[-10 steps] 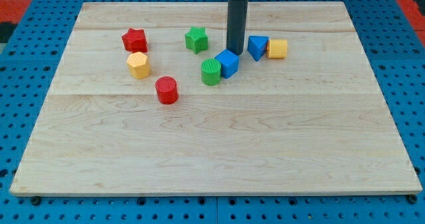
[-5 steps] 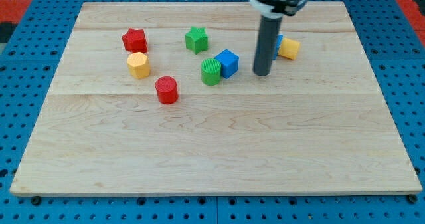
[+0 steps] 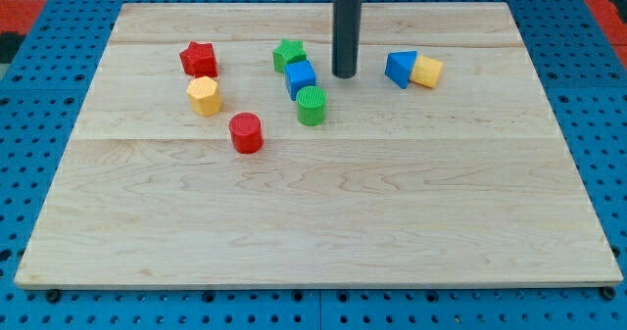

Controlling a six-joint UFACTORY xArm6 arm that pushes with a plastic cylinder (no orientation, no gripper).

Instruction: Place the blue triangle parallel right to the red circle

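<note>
The blue triangle (image 3: pixel 400 69) lies at the view's upper right, touching a yellow block (image 3: pixel 426 71) on its right. The red circle (image 3: pixel 246 132) sits left of centre, lower on the board. My tip (image 3: pixel 344 74) rests on the board between the blue cube (image 3: pixel 301 78) and the blue triangle, about a block's width right of the cube and well left of the triangle.
A green star (image 3: pixel 288 54) touches the blue cube's upper left. A green cylinder (image 3: pixel 312 106) sits just below the cube. A red star (image 3: pixel 198 59) and a yellow hexagon (image 3: pixel 204 95) lie at the view's left. The wooden board (image 3: pixel 313 222) rests on blue pegboard.
My tip swung right to the blue triangle, then back left. The blue cube slid up-left against the green star. The triangle and yellow block shifted slightly right.
</note>
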